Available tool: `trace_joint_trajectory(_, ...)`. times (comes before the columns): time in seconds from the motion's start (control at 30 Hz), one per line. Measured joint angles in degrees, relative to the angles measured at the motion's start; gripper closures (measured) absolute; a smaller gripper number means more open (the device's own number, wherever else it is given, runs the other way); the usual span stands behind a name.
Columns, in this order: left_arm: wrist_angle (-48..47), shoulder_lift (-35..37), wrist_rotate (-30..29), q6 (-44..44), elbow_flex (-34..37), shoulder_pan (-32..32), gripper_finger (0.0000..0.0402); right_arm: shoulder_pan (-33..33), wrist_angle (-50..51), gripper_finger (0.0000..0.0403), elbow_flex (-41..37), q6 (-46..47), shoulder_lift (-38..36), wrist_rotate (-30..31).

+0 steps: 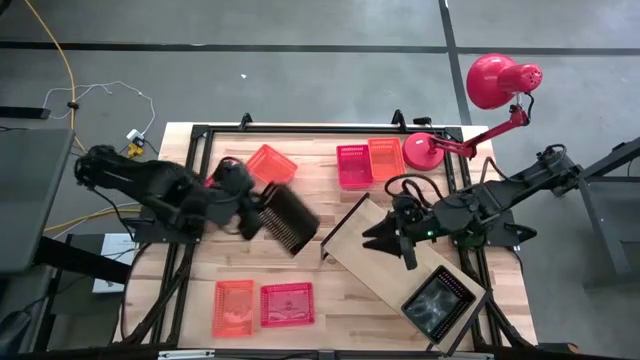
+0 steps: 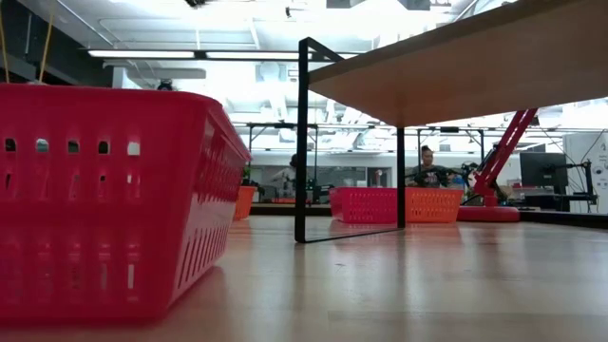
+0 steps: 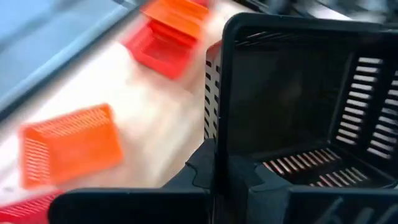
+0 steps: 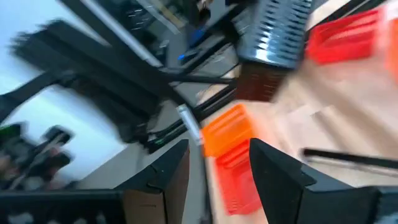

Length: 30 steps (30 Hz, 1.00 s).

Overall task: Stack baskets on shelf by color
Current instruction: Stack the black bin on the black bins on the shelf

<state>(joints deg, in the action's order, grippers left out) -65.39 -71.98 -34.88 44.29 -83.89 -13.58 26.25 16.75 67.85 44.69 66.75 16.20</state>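
the left tool (image 1: 252,212) was clamped on the rim of a black basket (image 1: 288,218) held tilted above the desk (image 1: 330,300), likely light, stiff and best pinched by its wall, while the right tool (image 1: 392,236) hovered open over the shelf (image 1: 375,262).

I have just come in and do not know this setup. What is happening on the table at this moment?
The left gripper holds a black basket over the middle of the table. The right gripper is open and empty above the shelf. Another black basket already sits on the shelf's near end. Orange and red baskets lie on the table: one pair at the far edge, one pair at the near edge, and a third pair partly under the left arm.
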Motion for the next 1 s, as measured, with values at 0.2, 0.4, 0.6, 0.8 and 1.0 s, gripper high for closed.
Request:
trace_joint_trajectory(0.2,5.08,-7.38,-9.75,9.73,-0.9,4.61,0.0401,0.58,15.36,0.0268,10.28,-1.34,3.0,12.94)
trace_joint_trajectory(0.4,10.68,-12.37,-19.11,19.85,-0.88,6.99,0.0401,-1.36,33.7,0.027,19.06,6.93,8.87,32.18)
trace_joint_trajectory(0.6,14.87,-15.08,-21.47,22.08,-0.88,8.75,0.0401,-6.0,38.56,0.027,22.68,11.15,14.34,40.39)
trace_joint_trajectory(0.8,15.98,-15.7,-21.53,22.11,-0.87,9.65,0.0401,-10.59,38.51,0.027,23.28,11.41,18.27,39.88)
trace_joint_trajectory(1.0,15.85,-15.7,-22.61,21.57,-0.88,9.59,0.0401,-12.36,35.46,0.0269,23.26,11.86,19.62,35.54)
